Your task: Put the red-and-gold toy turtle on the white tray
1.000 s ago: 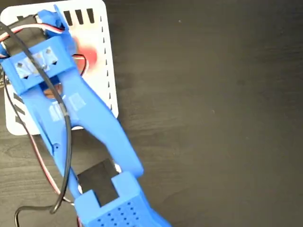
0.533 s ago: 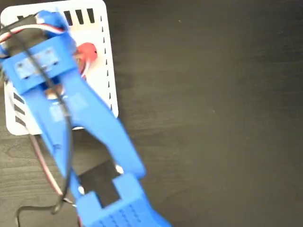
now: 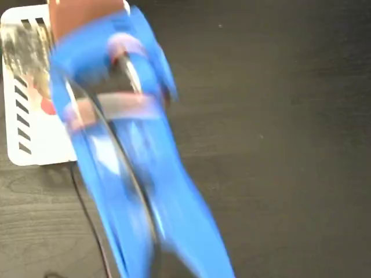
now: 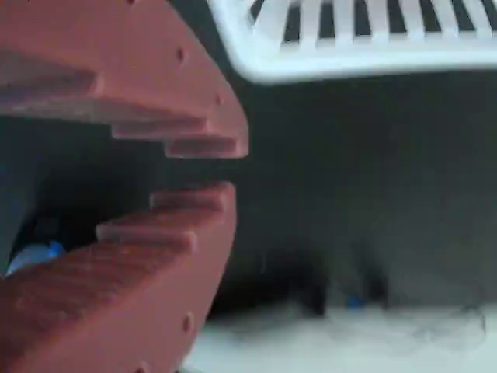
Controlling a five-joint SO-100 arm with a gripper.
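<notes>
The white tray (image 3: 40,145) lies at the upper left of the fixed view, and its slotted edge (image 4: 365,47) runs along the top of the wrist view. My blue arm is smeared by motion and covers the tray's right half. The red-and-gold toy turtle cannot be made out for sure. Only a red smudge (image 3: 47,106) and a blurred gold-grey patch (image 3: 26,55) show on the tray beside the arm. My red-brown gripper (image 3: 78,14) (image 4: 229,169) is off the tray over dark table. Its toothed tips stand a sliver apart with nothing between them.
Dark wood-grain table (image 3: 278,145) fills the right and lower parts of the fixed view. A black cable (image 3: 93,220) trails along the arm at the lower left. A pale blurred strip (image 4: 349,342) crosses the bottom of the wrist view.
The arm has swung fast to the right and up off the tray's left part, leaving the spot where the turtle's red showed half a second ago covered by blur.
</notes>
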